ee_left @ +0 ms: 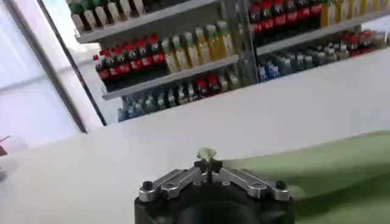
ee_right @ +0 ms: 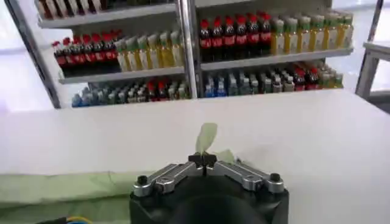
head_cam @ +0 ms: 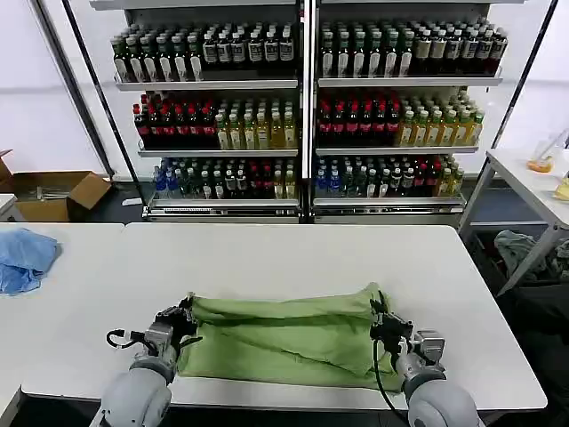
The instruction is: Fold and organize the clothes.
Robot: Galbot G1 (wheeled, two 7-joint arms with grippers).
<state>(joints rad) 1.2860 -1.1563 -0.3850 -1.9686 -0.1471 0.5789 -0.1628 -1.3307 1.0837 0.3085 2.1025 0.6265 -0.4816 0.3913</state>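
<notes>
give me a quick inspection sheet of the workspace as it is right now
surface: white table, with a second white table butted against its left side
job's things: green shirt lying in a folded band along the near edge, no print showing
clutter: crumpled blue cloth on the left table
grippers: left tool shut on the shirt's left end; right tool shut on its right end, a tuft of green fabric sticking out of each
cables: black cable looped by the left wrist, another running along the right wrist
surroundings: shelves of bottled drinks behind, open cardboard box on the floor at left, another table at right
</notes>
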